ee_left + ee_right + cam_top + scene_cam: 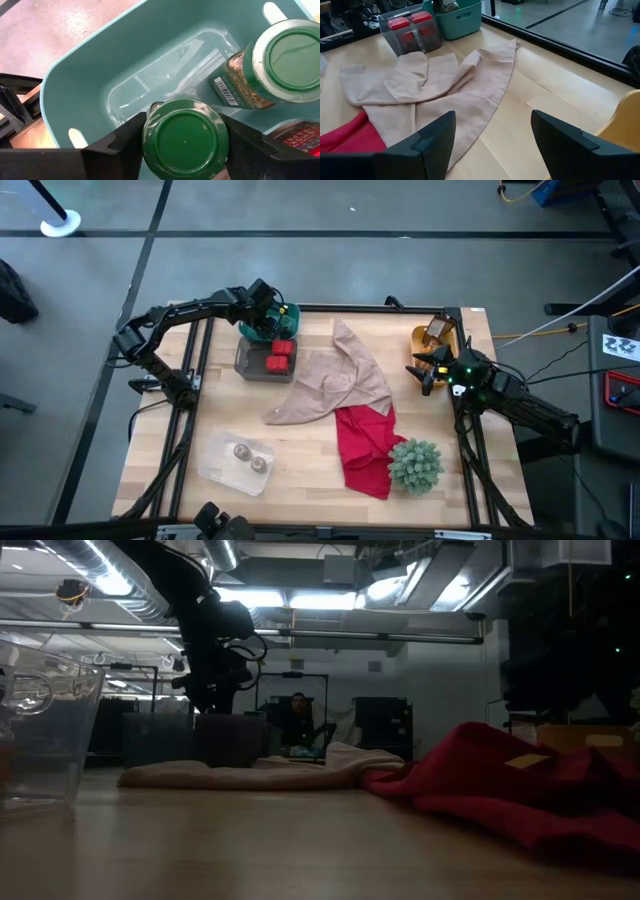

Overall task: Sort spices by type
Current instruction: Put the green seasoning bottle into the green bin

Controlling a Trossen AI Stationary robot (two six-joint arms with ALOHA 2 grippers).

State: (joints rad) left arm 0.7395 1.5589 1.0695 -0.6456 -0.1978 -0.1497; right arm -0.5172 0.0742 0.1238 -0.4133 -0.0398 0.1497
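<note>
Green-lidded jar (185, 140) is sitting clamped between the left gripper's (184, 150) fingers, hanging over the teal bin (90, 75) beside another jar (270, 65) — the placing step. Next, probably lowering and letting go. Right gripper (492, 145) is waiting open-jawed — near the tan cloth (435, 85).

Partly legible text on the red jar label; a barcode on the other jar (265, 65) label.
</note>
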